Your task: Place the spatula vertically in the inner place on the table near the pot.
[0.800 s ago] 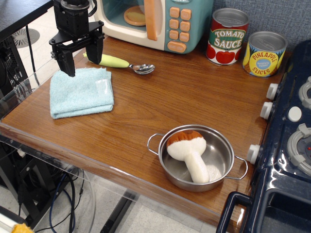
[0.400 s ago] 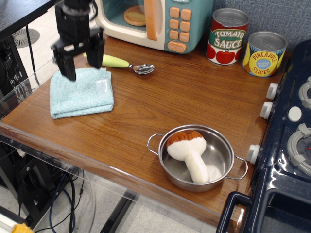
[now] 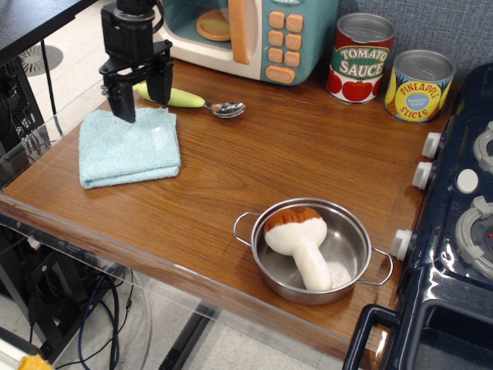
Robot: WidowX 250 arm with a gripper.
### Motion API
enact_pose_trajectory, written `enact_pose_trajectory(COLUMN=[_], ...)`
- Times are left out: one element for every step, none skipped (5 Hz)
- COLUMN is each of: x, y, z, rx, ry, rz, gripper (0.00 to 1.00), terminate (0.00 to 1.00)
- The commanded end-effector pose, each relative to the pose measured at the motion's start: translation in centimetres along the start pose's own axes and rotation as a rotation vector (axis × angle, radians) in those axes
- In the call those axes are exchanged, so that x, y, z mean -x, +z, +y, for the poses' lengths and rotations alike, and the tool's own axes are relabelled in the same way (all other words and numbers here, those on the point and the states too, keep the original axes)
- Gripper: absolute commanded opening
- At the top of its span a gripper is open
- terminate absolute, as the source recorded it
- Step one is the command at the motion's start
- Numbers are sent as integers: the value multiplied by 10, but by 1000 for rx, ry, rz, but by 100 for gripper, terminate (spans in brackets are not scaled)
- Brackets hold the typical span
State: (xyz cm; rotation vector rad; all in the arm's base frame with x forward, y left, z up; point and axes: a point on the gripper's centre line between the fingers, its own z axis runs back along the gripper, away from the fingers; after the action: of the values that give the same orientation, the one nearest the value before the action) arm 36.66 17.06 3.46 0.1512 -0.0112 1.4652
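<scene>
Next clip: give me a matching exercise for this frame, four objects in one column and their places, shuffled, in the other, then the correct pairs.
Things:
1. spatula
2. toy mushroom
3. blue cloth
4. pineapple can

Places:
A. inside the pot
B. back right of the table, beside the tomato sauce can
C. left end of the table, near its front edge
D. in front of the toy microwave, next to the open gripper

Pairs: 1-D, 2-A, 3-C, 4-B
</scene>
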Motion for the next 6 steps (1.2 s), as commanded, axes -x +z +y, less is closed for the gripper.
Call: enact_pose_trajectory(x=[-19, -20, -18, -16, -14, -14], y=[30, 29, 17, 8, 4, 4], z=[-32, -40, -51, -54, -52, -52], rx=[88, 88, 62, 43, 50, 56], ry=[70, 80, 54, 55, 90, 93], rz=[-22, -32, -33, -31, -38, -38], gripper=[100, 100, 100, 100, 0, 0], terminate=[0, 0, 0, 0, 0, 0])
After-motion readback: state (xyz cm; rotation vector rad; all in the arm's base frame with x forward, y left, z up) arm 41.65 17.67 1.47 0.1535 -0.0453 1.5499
